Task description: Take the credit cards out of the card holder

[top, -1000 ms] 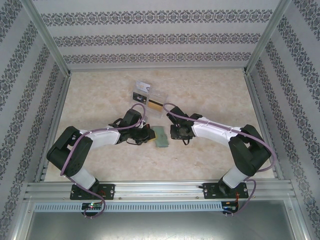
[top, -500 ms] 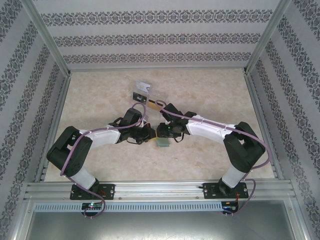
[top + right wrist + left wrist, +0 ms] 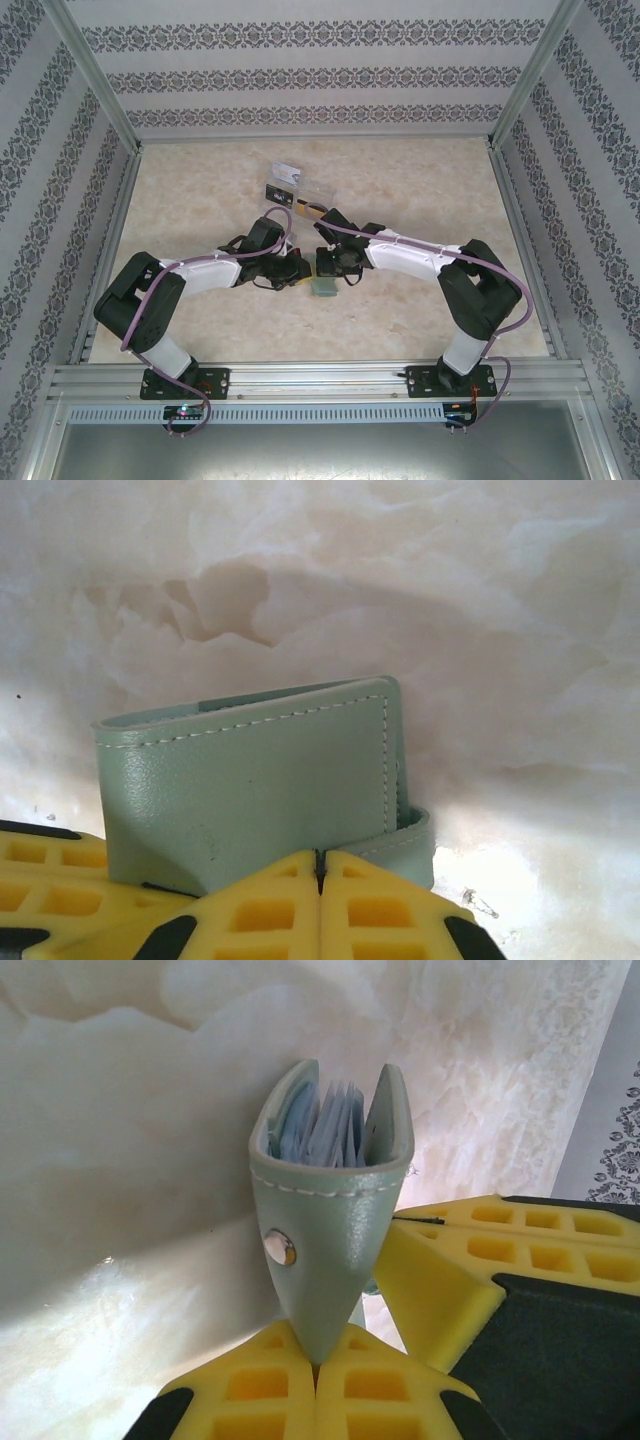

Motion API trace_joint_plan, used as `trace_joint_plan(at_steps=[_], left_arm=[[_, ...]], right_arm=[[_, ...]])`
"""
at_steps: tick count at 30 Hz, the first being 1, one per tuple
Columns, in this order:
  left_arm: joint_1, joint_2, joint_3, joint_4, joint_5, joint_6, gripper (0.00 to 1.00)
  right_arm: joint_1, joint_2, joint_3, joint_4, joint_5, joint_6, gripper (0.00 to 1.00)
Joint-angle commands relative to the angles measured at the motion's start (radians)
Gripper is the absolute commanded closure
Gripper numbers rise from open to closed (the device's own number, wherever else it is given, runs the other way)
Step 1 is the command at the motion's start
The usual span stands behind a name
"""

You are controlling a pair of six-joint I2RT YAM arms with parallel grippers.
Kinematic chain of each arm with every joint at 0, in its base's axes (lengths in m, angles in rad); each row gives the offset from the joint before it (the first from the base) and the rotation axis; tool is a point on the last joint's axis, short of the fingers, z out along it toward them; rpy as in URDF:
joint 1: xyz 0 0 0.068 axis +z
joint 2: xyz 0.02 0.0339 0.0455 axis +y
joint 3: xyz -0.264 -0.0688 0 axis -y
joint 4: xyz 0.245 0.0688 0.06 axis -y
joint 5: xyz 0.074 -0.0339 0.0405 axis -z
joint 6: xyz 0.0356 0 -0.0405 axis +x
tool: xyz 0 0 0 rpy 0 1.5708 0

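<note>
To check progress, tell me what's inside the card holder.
The card holder gapes at its top, showing pale blue-white sheet edges packed between its panels. Their faces and lower parts are hidden.

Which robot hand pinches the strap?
The right gripper: it pinches the card holder's strap; the left gripper holds the bottom of the folded spine.

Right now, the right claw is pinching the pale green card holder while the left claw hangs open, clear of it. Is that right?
Not quite. The left claw is not open or clear. The left wrist view shows it shut on the card holder, pinching the bottom of its folded spine. The right claw is pinching the pale green holder, as you said.
</note>
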Motion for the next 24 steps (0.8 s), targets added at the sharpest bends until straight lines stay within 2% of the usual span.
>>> trace_joint_plan(at_steps=[1, 9, 17, 24], left_arm=[[-0.003, -0.019, 0.019, -0.018, -0.036, 0.018, 1.00], [-0.004, -0.025, 0.025, -0.074, -0.068, 0.019, 1.00], [-0.004, -0.018, 0.025, -0.074, -0.068, 0.017, 1.00], [-0.003, -0.008, 0.022, -0.091, -0.078, 0.004, 1.00]], right_arm=[[0.004, -0.016, -0.035, -0.086, 0.096, 0.018, 1.00], [-0.029, -0.082, -0.124, -0.095, 0.163, 0.059, 1.00], [-0.037, -0.069, -0.116, -0.143, 0.214, 0.080, 1.00], [-0.033, -0.085, -0.109, -0.203, 0.311, 0.117, 1.00]])
